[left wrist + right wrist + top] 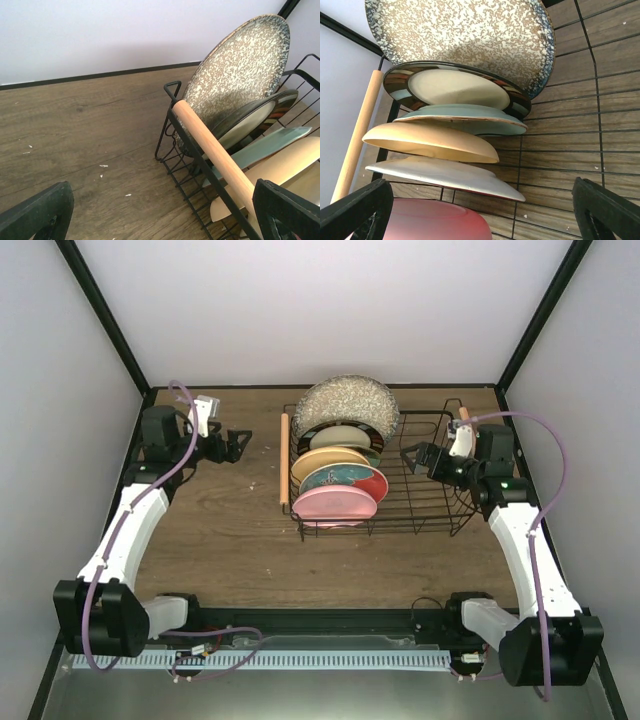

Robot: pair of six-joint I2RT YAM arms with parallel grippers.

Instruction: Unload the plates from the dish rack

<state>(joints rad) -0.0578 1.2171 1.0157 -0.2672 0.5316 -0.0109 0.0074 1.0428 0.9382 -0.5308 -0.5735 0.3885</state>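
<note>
Top external view, count: two grippers, two fingers each; six plates; one dish rack (432, 517) with two wooden handles.

Left gripper (243, 444): fingers spread wide, nothing between them, nothing touched. It hangs over bare table (220, 540), left of the rack and apart from it, pointing toward the rack's left handle (284, 462). In the left wrist view both fingers (39, 214) sit at the bottom corners. The handle runs down toward the right-hand finger; contact cannot be told from that view.

Right gripper (407, 460): fingers also wide apart, holding nothing. It sits over the empty right half of the rack, near the right handle (463, 416), and points left at the plates. In the right wrist view the fingers (359, 211) frame the wire floor, with the plate row ahead and no plate touched.

Plates: all six stand on edge in the left half of the rack, in one row. From back to front:
- speckled plate (345, 400), much the largest
- striped-rim plate (343, 434)
- pale green plate (465, 116)
- yellow-tan plate (328, 462)
- red and teal plate (350, 482)
- pink plate (335, 505), nearest the arm bases
</note>
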